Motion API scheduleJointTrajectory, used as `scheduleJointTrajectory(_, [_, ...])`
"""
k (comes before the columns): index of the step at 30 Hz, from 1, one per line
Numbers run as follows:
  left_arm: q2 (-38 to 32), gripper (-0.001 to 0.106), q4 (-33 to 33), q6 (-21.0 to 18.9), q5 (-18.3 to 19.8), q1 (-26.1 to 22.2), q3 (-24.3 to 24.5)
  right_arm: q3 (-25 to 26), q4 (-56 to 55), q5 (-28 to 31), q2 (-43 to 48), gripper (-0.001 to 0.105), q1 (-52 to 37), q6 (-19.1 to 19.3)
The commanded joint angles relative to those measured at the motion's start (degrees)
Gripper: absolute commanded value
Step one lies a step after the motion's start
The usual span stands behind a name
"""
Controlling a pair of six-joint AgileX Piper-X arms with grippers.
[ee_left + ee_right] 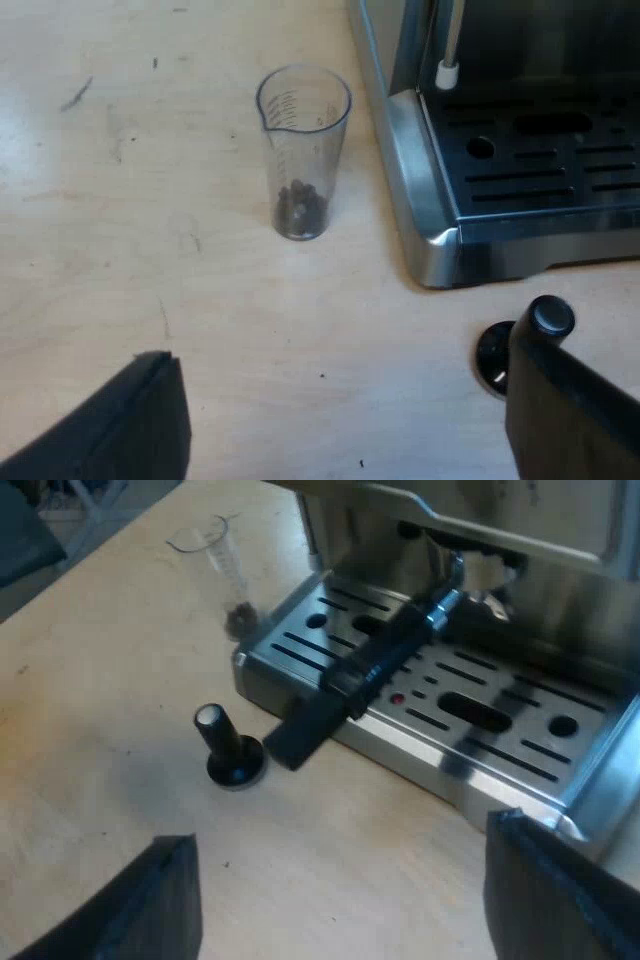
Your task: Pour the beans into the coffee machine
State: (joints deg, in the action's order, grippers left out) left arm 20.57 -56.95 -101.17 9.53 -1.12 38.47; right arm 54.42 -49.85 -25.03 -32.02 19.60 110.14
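Note:
A clear measuring glass stands upright on the pale wooden table, close to the corner of the espresso machine. A small heap of dark coffee beans lies in its bottom. My left gripper hovers open above the table, short of the glass, with nothing between its fingers. In the right wrist view the measuring glass stands to the left of the machine's drip tray. My right gripper is open and empty, over the table edge of the tray.
A tamper with a black knob stands on the table beside the tray's corner; the tamper sits partly behind my left gripper's right finger. The holder's dark handle juts out from the machine's front over the tray. A steam wand hangs above the tray.

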Motion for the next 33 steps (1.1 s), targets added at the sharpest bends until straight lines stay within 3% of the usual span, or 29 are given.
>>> scheduleJointTrajectory(1, [0.7, 0.068, 1.2, -0.6, 0.7, 0.3, 0.5, 0.8, 3.1, 0.2, -1.7, 0.062, 2.7, 1.0])
scheduleJointTrajectory(21, [1.4, 0.068, 3.4, -0.5, 0.7, 0.3, 0.5, 0.8, 13.9, 14.1, -14.0, 0.062, 23.3, 1.5])
scheduleJointTrajectory(33, [1.4, 0.068, 4.8, -0.2, 0.7, 0.3, -0.2, 0.8, 20.1, 15.0, -18.1, 0.062, 25.3, -1.1])
